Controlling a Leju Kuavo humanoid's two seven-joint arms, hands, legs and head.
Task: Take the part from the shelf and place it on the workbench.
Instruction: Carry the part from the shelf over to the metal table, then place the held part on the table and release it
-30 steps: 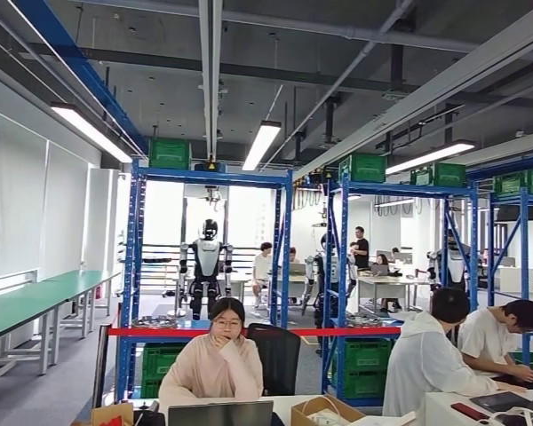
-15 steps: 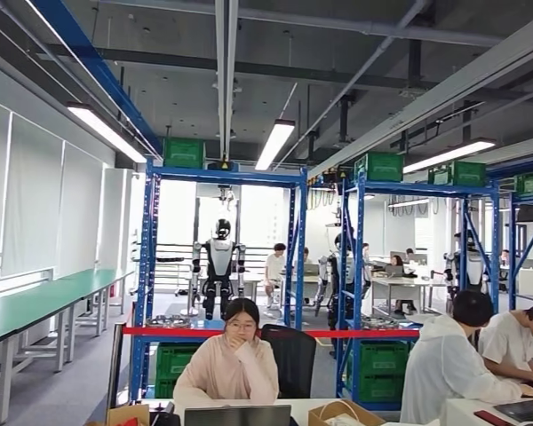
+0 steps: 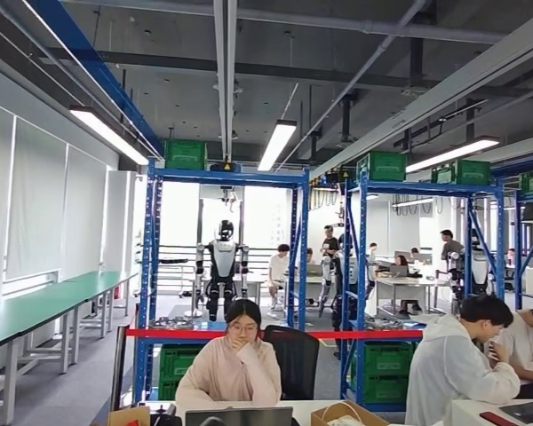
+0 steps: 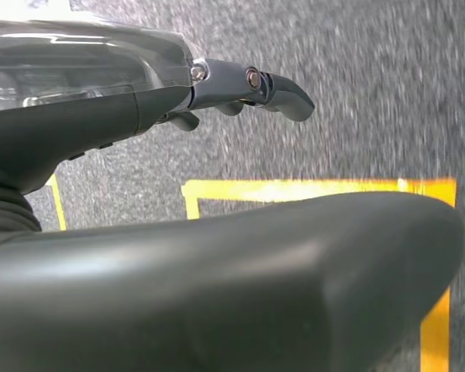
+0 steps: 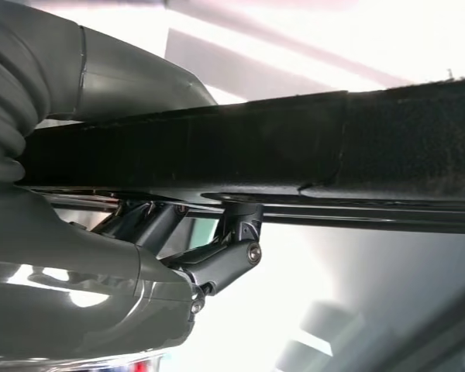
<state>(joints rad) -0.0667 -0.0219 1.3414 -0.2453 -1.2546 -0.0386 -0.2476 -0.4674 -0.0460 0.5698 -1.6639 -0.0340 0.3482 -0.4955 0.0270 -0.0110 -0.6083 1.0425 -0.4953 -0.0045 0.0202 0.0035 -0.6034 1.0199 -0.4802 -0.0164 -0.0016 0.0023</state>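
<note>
Gripping flat black part (image 5: 347,147)

Blue painted metal shelving rack (image 3: 155,266), smooth, slightly glossy. Green plastic crates (image 3: 186,153) on top, matt. Green-topped workbench (image 3: 43,306), smooth with a low sheen. Grey carpet floor (image 4: 364,85), rough and speckled, with glossy yellow tape lines (image 4: 312,188). Left hand (image 4: 218,287): smooth grey plastic, soft sheen. Black bar (image 5: 335,147): matt, felt-like.
</note>
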